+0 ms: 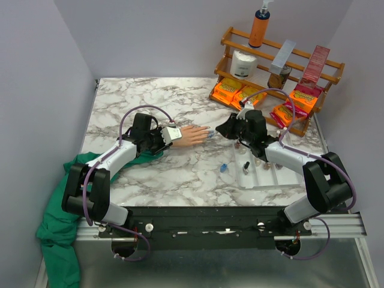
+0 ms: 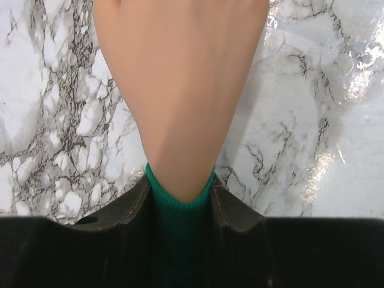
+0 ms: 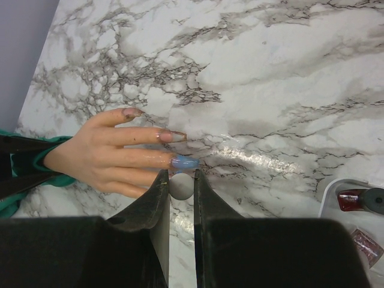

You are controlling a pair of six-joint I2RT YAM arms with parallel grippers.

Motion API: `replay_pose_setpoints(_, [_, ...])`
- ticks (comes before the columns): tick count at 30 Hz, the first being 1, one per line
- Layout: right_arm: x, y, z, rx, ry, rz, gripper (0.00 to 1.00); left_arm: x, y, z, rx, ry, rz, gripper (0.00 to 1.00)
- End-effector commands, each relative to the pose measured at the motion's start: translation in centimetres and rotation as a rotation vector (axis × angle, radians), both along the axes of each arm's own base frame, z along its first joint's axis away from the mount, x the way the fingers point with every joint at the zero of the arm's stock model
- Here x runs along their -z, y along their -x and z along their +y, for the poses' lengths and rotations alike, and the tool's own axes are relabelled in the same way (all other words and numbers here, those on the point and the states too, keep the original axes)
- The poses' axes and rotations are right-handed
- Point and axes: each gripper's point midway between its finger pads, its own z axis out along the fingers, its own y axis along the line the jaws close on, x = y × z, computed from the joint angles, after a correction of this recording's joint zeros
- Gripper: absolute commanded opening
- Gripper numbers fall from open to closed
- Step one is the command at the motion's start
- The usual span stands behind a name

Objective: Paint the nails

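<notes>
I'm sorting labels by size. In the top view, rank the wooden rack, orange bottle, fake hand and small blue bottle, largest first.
1. wooden rack
2. orange bottle and fake hand: they look about alike, and the bottle stands farther back, so I won't rank them
3. small blue bottle

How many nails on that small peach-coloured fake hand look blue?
1: the blue nail on the peach fake hand's finger, by the right gripper. A lower nail may be hidden.

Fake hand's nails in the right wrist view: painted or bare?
One painted: a blue nail on the fake hand. Two nails beside it look bare, pinkish; the rest are hidden.
</notes>
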Motion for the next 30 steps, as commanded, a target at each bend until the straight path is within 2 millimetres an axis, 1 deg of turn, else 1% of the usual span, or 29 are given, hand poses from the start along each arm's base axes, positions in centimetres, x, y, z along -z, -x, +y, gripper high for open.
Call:
replay_pose_setpoints(1, [-1.1,-0.8,-0.7,0.042,0.003,-0.021,0.01,-1.4,-0.3,-1.2,0.024,0.065,-0.009,0.0])
replay_pose_setpoints(5, [-1.2,-0.7,-1.2,0.054,0.013,-0.027,0.01,-1.5,-0.4,-1.2,0.023,0.066,-0.011,0.0])
replay_pose_setpoints(9, [-1.1,-0.6,-2.3,0.075,0.018,-0.027,0.01,-1.5,-0.4,-1.2,0.024,0.066,-0.012,0.0])
replay_pose_setpoints(11, [-1.2,-0.3,-2.4,0.068,0.028,-0.033,0.01,-1.4,-0.4,-1.2,0.021,0.064,-0.008,0.0])
replay_pose_setpoints(13, [-1.8,-0.1,-2.1,0.026,0.036,-0.074,0.01,-1.3,-0.4,-1.2,0.02,0.063,-0.009,0.0])
replay_pose_setpoints(14, [-2.1,0.3,-1.6,-0.013,0.026,-0.09,0.01,-1.4,-0.4,-1.2,0.02,0.064,-0.009,0.0])
replay_pose_setpoints(15, [-2.0,0.6,-1.5,-0.029,0.023,-0.099,0.01,-1.4,-0.5,-1.2,0.017,0.065,-0.008,0.0])
replay_pose_setpoints(16, [-2.9,0.7,-1.3,-0.039,0.008,-0.132,0.01,-1.3,-0.5,-1.2,0.018,0.064,-0.008,0.0])
replay_pose_setpoints(20, [-3.9,1.6,0.0,-0.128,-0.04,-0.186,0.01,-1.3,-0.5,-1.3,0.019,0.066,-0.007,0.0])
replay_pose_setpoints(22, [-4.5,1.5,0.3,-0.137,-0.067,-0.195,0.01,-1.3,-0.5,-1.2,0.018,0.065,-0.005,0.0])
replay_pose_setpoints(25, [-3.9,1.0,0.6,-0.126,-0.081,-0.164,0.01,-1.3,-0.5,-1.2,0.018,0.065,-0.007,0.0])
replay_pose_setpoints(26, [-4.2,0.8,0.7,-0.122,-0.088,-0.165,0.01,-1.4,-0.5,-1.2,0.019,0.065,-0.008,0.0])
replay_pose_setpoints(27, [-3.6,0.6,0.8,-0.116,-0.09,-0.145,0.01,-1.2,-0.4,-1.2,0.018,0.064,-0.004,0.0])
replay_pose_setpoints(29, [-3.8,0.3,0.8,-0.106,-0.096,-0.141,0.01,-1.3,-0.4,-1.2,0.018,0.067,-0.004,0.0])
replay_pose_setpoints(30, [-3.6,0.3,0.9,-0.109,-0.094,-0.133,0.01,-1.3,-0.4,-1.2,0.018,0.066,-0.004,0.0])
